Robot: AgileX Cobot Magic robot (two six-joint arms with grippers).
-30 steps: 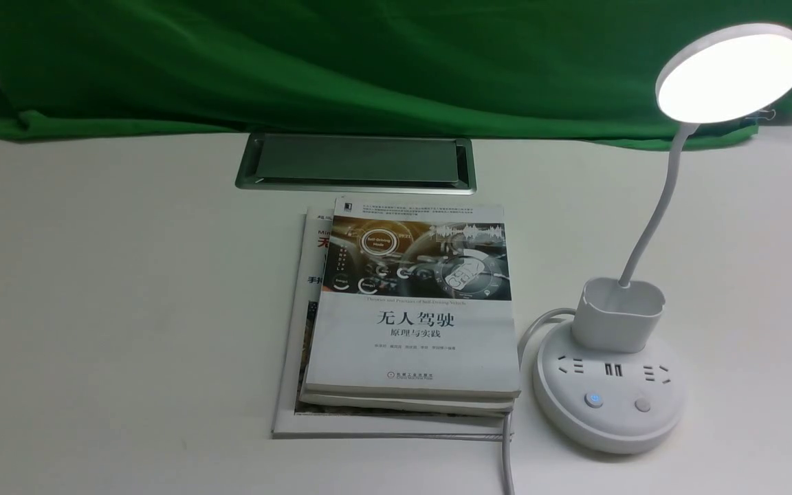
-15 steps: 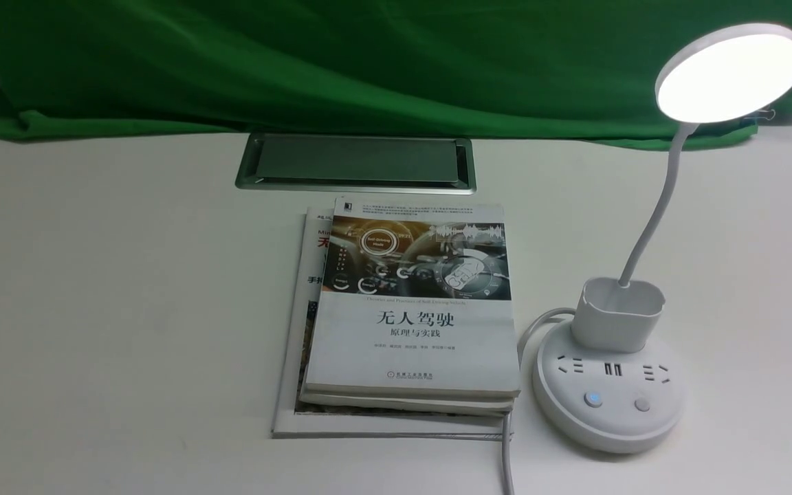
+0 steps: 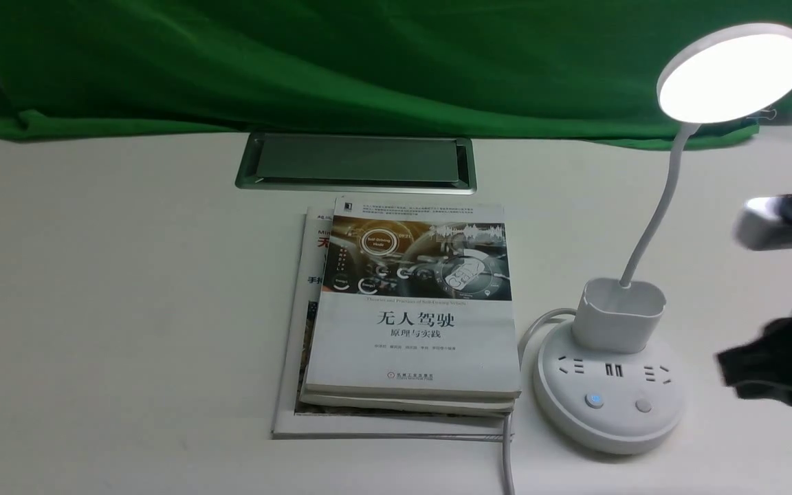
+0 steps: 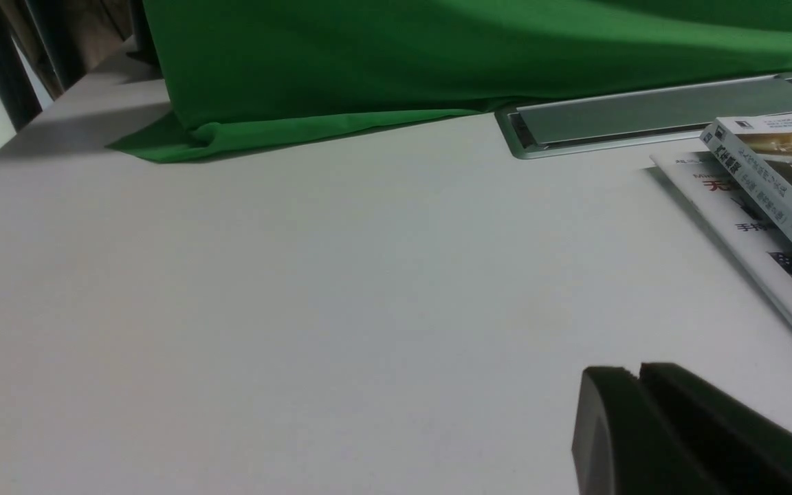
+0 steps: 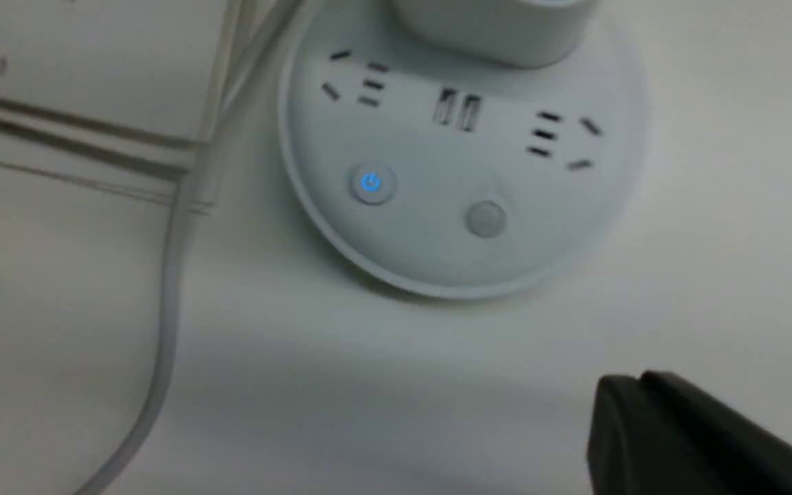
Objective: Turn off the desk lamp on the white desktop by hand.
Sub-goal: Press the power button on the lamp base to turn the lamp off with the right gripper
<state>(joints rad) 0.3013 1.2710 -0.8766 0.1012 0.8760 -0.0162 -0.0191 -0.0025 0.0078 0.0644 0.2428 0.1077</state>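
Observation:
The desk lamp stands at the right of the white desktop, its disc head lit. On its round base a blue-lit button sits left of a plain grey button. My right gripper is blurred at the right edge, just right of the base and apart from it, below its silver bar module. In the right wrist view the shut right gripper is short of the base, the blue button and the grey button. The left gripper is shut and empty.
Two stacked books lie left of the lamp base, with the lamp's cord running between them toward the front edge. A silver cable hatch sits behind the books. Green cloth covers the back.
My right arm and gripper have come into the front view from the right edge, toward the lamp base. The lamp stays lit. The left arm has not moved.

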